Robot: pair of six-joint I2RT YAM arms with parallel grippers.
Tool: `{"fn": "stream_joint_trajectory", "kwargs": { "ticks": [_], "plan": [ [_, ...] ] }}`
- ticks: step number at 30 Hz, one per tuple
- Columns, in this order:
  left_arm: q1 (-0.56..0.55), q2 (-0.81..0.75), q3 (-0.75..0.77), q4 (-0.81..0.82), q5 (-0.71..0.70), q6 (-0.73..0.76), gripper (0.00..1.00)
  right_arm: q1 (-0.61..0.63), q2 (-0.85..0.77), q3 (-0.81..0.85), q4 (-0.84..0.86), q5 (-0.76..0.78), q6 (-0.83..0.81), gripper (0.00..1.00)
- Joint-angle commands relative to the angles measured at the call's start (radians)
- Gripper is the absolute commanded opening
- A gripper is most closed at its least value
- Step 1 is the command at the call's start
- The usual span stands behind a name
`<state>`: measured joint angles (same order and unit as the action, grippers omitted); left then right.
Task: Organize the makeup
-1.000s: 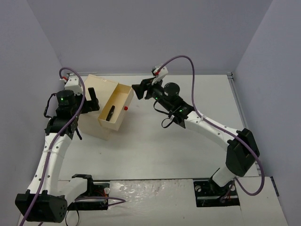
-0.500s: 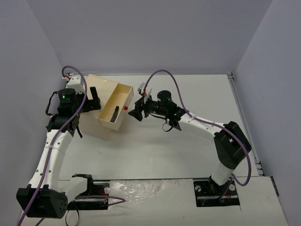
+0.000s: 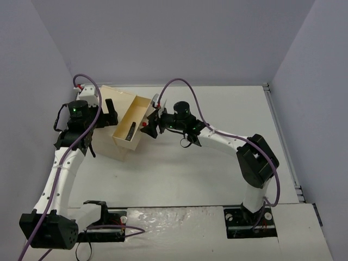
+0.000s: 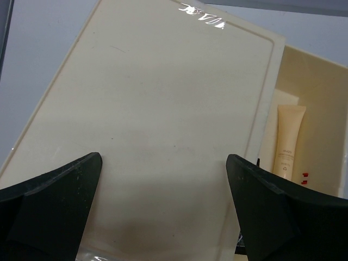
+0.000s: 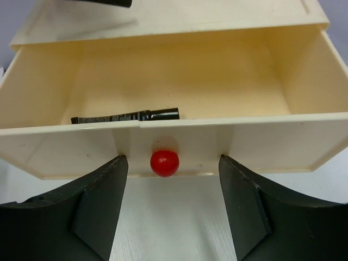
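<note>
The work is at the drawer (image 5: 272, 138) of the box (image 3: 117, 98), which stands pulled out toward the middle of the table (image 3: 217, 163). A black tube (image 5: 128, 116) lies flat on the drawer's floor, close behind the front wall. The right gripper (image 5: 172, 179) faces that front wall head-on. Its jaws are spread wide, one on each side of the red knob (image 5: 164, 163), and neither touches it. The left gripper (image 4: 163, 163) hangs over the flat top of the box, its jaws also spread and holding nothing. Whether it presses on the top to steady the box can't be told from its own camera. That view also shows a cream tube (image 4: 288, 138) lying in an open compartment beside the top, though which compartment is unclear. With the tube already stowed, the step in hand looks like dealing with the drawer itself, most likely shutting it. That would call for the right jaws to close on the knob, or for a straight push on the front wall. Either way the push has to run square to the drawer's travel so the drawer doesn't jam and the box doesn't slide.
</note>
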<state>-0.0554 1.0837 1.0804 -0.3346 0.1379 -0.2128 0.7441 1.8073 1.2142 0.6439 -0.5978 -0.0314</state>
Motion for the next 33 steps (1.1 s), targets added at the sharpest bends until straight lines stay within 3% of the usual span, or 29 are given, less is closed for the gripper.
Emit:
{"fn": "stream_joint_trajectory", "kwargs": {
  "ticks": [1,11,16,19,25,33],
  "plan": [
    [-0.012,0.013,0.047,0.006,0.032,-0.022,0.97,0.019,0.034,0.104,0.132,-0.015,0.001,0.65],
    [-0.021,0.024,0.054,0.014,0.076,-0.039,0.97,0.035,0.101,0.173,0.178,-0.017,0.022,0.67],
    [-0.009,-0.004,0.087,0.019,-0.074,-0.010,0.97,0.037,0.104,0.174,0.180,-0.037,0.030,0.67],
    [0.065,0.022,0.156,0.031,-0.104,0.008,0.97,0.035,0.106,0.178,0.179,-0.059,0.030,0.68],
    [0.187,0.206,0.342,-0.008,-0.072,0.094,0.97,0.036,0.114,0.188,0.179,-0.085,0.029,0.69],
    [0.273,0.446,0.506,-0.059,0.115,0.114,0.97,0.037,0.122,0.197,0.180,-0.111,0.028,0.70]
  ]
}}
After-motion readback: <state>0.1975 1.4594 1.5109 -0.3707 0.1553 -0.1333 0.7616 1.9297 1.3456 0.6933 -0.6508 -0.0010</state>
